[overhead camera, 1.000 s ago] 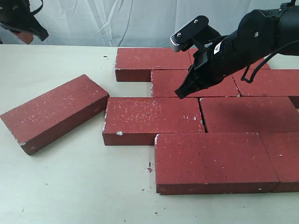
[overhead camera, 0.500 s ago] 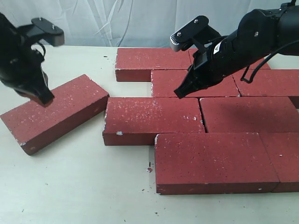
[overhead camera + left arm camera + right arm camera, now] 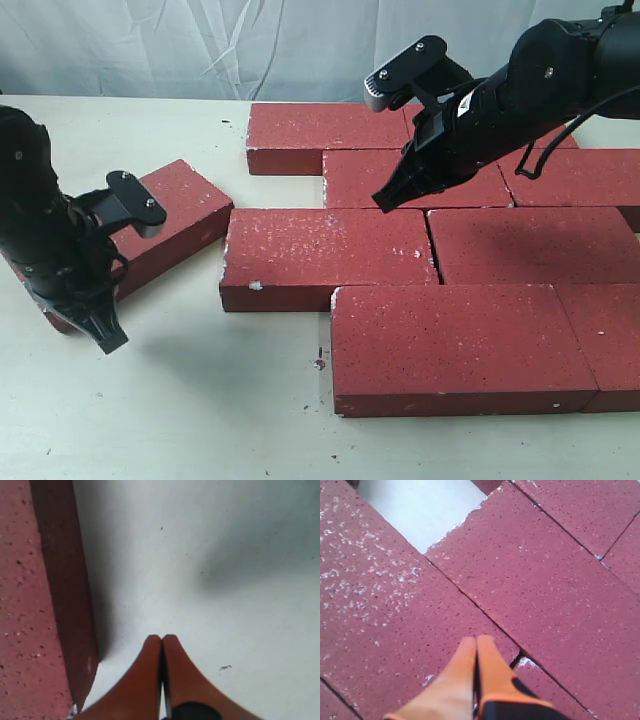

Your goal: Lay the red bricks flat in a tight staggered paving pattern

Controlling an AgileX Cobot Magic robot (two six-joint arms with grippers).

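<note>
The left hand (image 3: 108, 338), fingers pressed together and holding nothing, points down at the table (image 3: 200, 420) just beside the near end of a loose brick (image 3: 185, 200) lying at an angle. The right hand (image 3: 386, 200), likewise closed and empty, hovers over the laid red bricks (image 3: 330, 255). These lie flat in staggered rows, close together, apart from the loose one.

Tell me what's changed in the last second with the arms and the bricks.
The left end effector swept down from the far left corner to beside the near end of the loose brick, shut and holding nothing. The right end effector stayed shut above the laid bricks. No brick visibly shifted.
</note>
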